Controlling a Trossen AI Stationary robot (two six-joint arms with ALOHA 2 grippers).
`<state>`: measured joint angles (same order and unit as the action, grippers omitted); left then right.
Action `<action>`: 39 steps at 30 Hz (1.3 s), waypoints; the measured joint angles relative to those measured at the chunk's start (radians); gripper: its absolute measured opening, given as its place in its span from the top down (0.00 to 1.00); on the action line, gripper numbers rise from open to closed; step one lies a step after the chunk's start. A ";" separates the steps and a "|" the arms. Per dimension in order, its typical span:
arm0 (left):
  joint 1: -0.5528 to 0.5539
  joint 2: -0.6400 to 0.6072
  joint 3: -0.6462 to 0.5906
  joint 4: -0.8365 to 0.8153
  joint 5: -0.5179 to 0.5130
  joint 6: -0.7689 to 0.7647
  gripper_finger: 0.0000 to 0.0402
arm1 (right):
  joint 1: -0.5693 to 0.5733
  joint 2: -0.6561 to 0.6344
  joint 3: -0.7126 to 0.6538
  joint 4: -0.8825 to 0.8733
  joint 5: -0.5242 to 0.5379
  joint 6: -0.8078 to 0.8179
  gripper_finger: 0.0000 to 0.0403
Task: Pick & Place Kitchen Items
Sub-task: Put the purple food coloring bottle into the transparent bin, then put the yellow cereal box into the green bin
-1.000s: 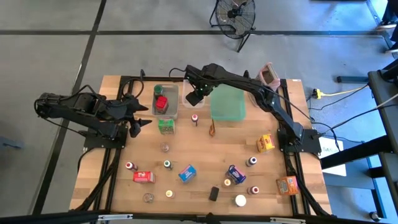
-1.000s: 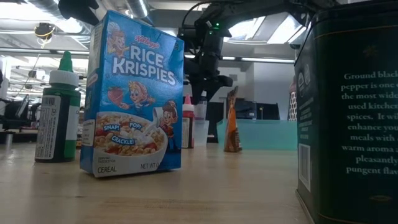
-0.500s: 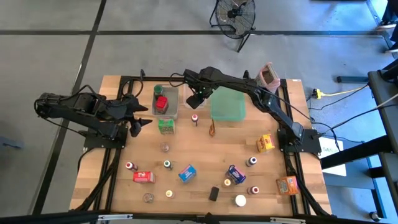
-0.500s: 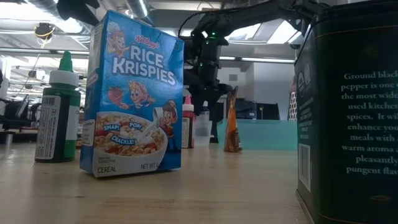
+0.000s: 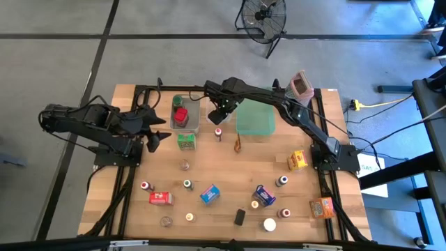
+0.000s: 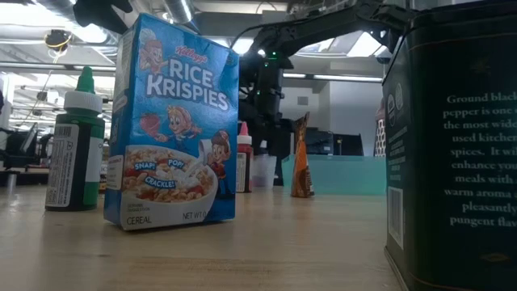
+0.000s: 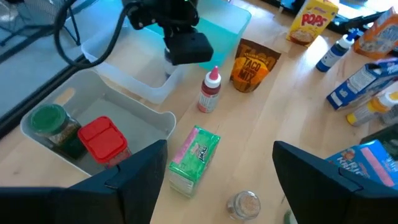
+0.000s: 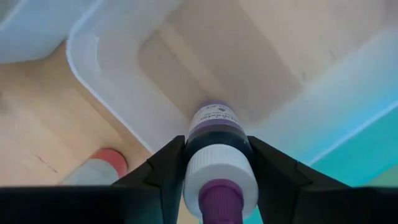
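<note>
The right hand (image 8: 214, 186), clamped on a small purple-capped bottle (image 8: 216, 155), has dropped over the clear plastic bin (image 8: 118, 93); release seems near. The left hand (image 5: 157, 138) waits apart.

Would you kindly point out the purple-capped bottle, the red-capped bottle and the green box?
purple-capped bottle (image 8: 219, 158): right wrist view, white collar.
red-capped bottle (image 7: 209, 93): left wrist view, body.
green box (image 7: 195, 154): left wrist view, top face.
</note>
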<state>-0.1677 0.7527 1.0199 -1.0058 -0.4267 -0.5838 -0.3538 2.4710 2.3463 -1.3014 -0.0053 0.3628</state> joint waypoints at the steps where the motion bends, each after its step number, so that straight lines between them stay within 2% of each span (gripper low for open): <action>1: 0.000 0.002 0.000 0.000 0.000 -0.016 0.29 | 0.000 0.000 0.000 -0.003 0.000 0.005 0.58; 16: -0.001 0.006 0.000 0.000 0.032 -0.050 0.28 | 0.002 0.001 0.000 -0.008 -0.028 -0.004 0.44; 22: -0.001 0.007 0.000 0.000 0.032 -0.002 0.29 | 0.003 0.000 0.000 -0.015 -0.025 0.015 0.39; 34: -0.001 0.009 0.000 0.000 0.029 0.014 0.28 | 0.003 -0.044 0.009 -0.052 -0.025 0.045 0.37; 39: -0.001 0.009 0.000 0.000 0.090 0.040 0.29 | 0.003 -0.104 0.010 -0.034 -0.022 0.044 0.37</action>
<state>-0.1685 0.7620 1.0199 -1.0061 -0.3370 -0.5440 -0.3511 2.3667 2.3558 -1.3353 -0.0269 0.4066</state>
